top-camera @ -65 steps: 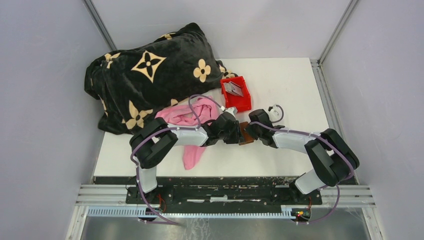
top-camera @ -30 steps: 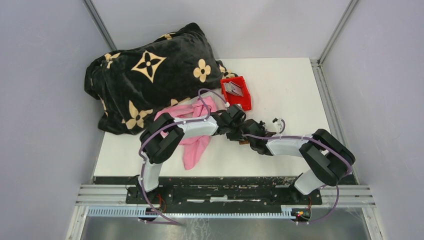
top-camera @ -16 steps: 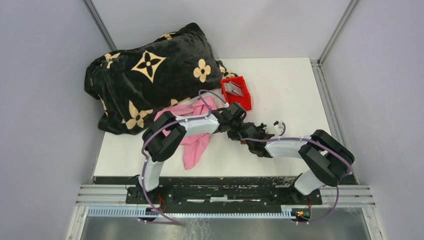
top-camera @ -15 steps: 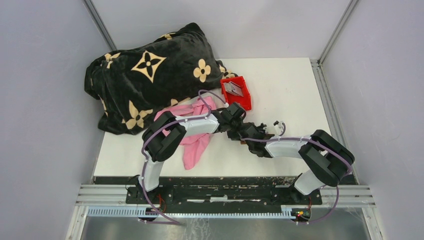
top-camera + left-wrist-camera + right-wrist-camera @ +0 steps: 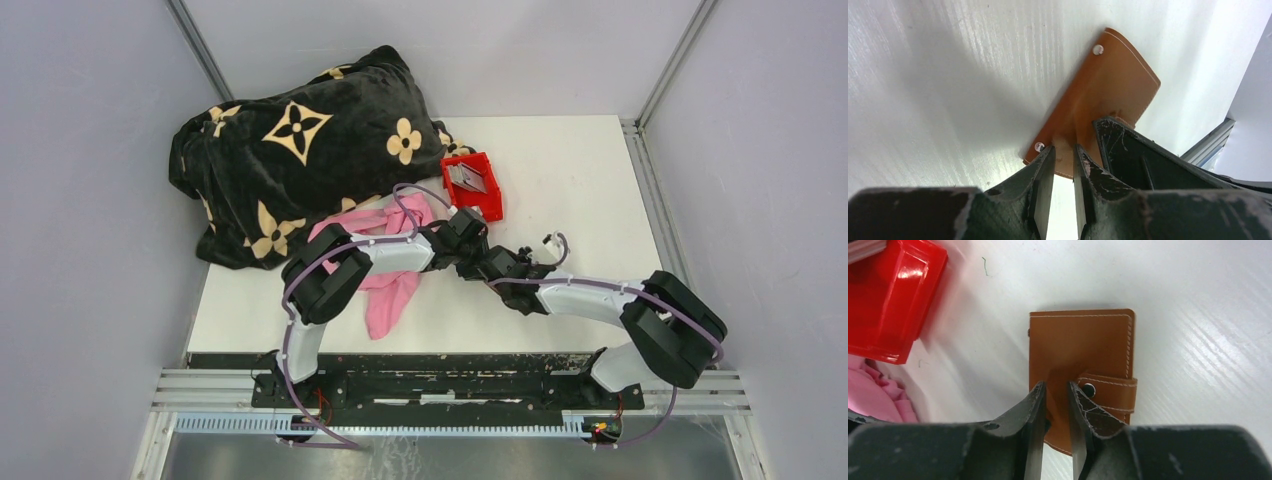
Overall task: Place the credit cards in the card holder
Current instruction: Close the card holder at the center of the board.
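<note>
1. Card holder (image 5: pixel 1080 365) lies flat on the table (image 5: pixel 1198 315), directly under both arms' fingers.
2. Right gripper (image 5: pixel 1057 390): fingers slightly apart above it, beside the strap (image 5: pixel 1110 390); its long axis runs along the gap.
3. Left gripper (image 5: pixel 1064 152): narrow gap astride its edge; can't tell if it's gripping.

Overhead from behind, wrist views close-up — both sharing card holder (image 5: pixel 1080 350)

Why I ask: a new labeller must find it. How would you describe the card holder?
On the white table, find the red bin. Beside it, toward the near edge, lies the card holder: flat brown leather, pale stitching, a snap strap.
</note>
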`<state>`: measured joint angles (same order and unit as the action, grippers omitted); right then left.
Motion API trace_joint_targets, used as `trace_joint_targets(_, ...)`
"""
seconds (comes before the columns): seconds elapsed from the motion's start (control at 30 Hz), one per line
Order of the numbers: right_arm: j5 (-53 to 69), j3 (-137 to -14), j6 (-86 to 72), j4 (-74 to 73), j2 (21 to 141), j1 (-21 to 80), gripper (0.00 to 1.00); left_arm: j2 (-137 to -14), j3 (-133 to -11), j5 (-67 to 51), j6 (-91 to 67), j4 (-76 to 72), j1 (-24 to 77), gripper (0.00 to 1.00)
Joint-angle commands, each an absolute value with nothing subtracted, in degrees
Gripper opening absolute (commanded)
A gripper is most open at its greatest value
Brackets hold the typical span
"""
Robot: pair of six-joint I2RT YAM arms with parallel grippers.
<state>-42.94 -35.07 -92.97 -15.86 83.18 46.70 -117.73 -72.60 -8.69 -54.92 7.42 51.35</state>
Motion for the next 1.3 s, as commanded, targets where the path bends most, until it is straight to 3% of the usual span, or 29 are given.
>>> trace_joint_targets(0.0, -33.56, -35.40, -82.68, -33.25, 85.29, 46.45, 0.32, -127.52, -66.72, 6.15, -51.61, 15.94, 52.38, 0.33)
trace_joint_targets(0.2, -36.11, -41.92, -74.13, -32.55, 83.84, 43.79, 0.40, -126.27, -66.53, 6.30, -50.51, 16.00, 52.38, 0.33)
trace_joint_targets(0.67, -40.58, -50.21, -64.73, -35.34, 80.06, 42.07, 0.41, -125.34, -66.01, 5.89, -49.33, 15.91, 52.47, 0.32)
trace_joint_targets(0.77, -40.61, -50.94, -64.34, -37.78, 79.34, 42.06, 0.34, -125.12, -65.84, 5.90, -49.31, 15.77, 52.44, 0.32)
trace_joint_targets(0.97, -38.56, -49.55, -64.10, -40.75, 77.30, 42.02, 0.01, -124.38, -65.30, 6.25, -49.04, 15.69, 52.40, 0.32)
trace_joint_targets(1.27, -32.43, -46.64, -63.28, -39.36, 77.95, 42.16, 0.01, -124.47, -64.86, 5.92, -49.57, 15.06, 52.71, 0.32)
